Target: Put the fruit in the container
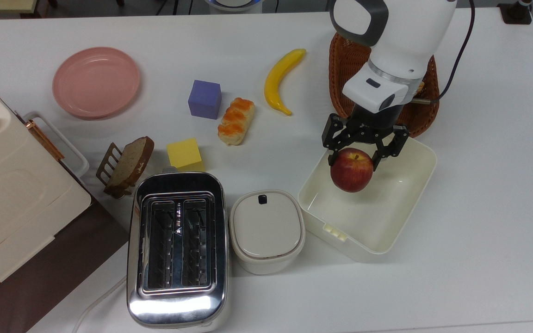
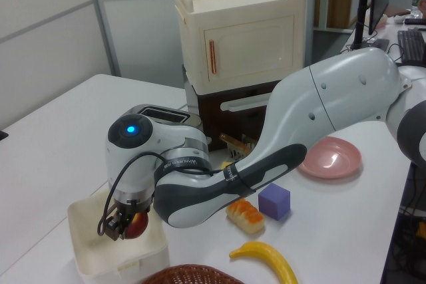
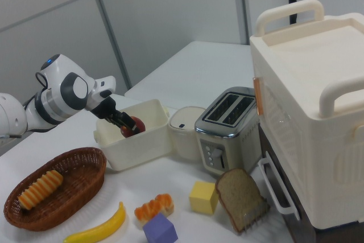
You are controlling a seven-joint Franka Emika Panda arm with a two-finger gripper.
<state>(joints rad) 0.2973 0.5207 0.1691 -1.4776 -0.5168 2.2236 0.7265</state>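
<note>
1. My fingers (image 1: 352, 159) are pinching the round red apple with yellow patches and a short stem (image 1: 351, 170), one on each side of it.

2. The apple hangs inside the opening of the big cream-white plastic box with rounded corners (image 1: 421, 185). That box sits on the white counter (image 1: 479, 208), close to the counter's front edge in the top view, just beside the small white pot with a lid and a black knob (image 1: 266, 229).

3. The hard part looks done: I have the apple and it is over the box. I think I am almost finished.

4. What is left: go down a little more if needed, let go, and lift away. I judge the apple is not resting on the box floor yet, because it sits high in my grip.

5. The top view shows the apple nearer the box's back wall, the side by the brown wicker basket (image 1: 428, 115), with lots of bare floor in front of it.

6. The left view shows how low I am: the apple (image 2: 136, 225) is down between the box walls (image 2: 86, 257), below the rim.

7. The right view shows the apple (image 3: 134, 126) peeking over the box's wall (image 3: 142, 149), and a striped bread roll (image 3: 41, 190) lying in the basket (image 3: 79, 197).
</note>
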